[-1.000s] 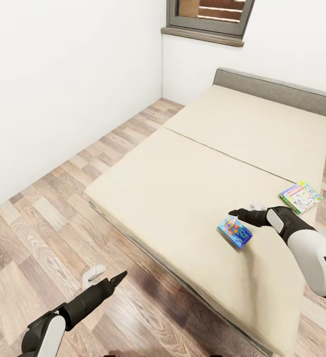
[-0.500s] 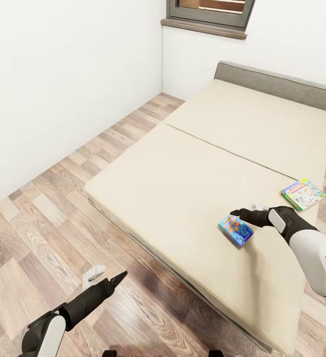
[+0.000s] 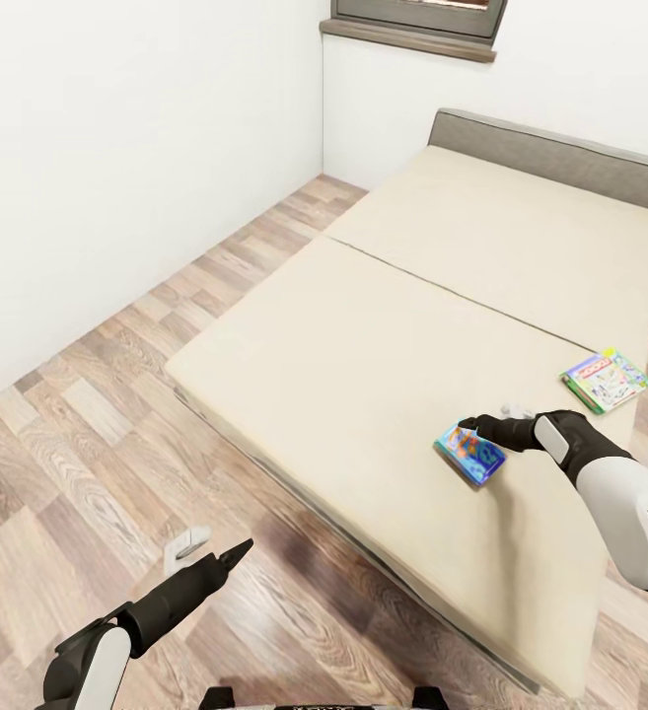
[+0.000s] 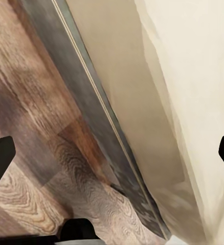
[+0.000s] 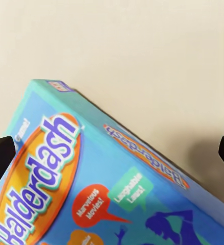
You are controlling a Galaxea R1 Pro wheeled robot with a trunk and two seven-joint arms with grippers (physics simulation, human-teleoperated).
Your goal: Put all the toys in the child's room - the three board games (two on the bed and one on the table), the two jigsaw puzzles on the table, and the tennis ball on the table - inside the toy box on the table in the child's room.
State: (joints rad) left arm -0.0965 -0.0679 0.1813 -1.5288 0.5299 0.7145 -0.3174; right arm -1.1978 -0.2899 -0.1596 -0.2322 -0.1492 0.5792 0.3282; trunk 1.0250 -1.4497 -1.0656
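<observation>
My left gripper [image 3: 205, 554] hangs over the floor [image 3: 87, 463] beside the bed [image 3: 383, 335], jaws spread wide. My right gripper [image 3: 471, 426], wide apart, sits at the blue game [image 3: 469, 456] on the bed. Monopoly [image 3: 605, 379] lies unobstructed, well right.

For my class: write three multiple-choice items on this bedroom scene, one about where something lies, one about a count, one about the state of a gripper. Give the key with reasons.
1. Where does the Monopoly box lie?
A. on the floor
B. near the bed edge
C. on the windowsill

2. How many game boxes lie on the bed?
A. two
B. four
C. none

3. The right gripper is:
A. clamped on a ball
B. open beside the blue Balderdash box
C. holding the Monopoly box

Key: B, it rests on the mattress near its far side edge; A, Monopoly and Balderdash; B, the fingertips stand wide apart over the box.
</observation>
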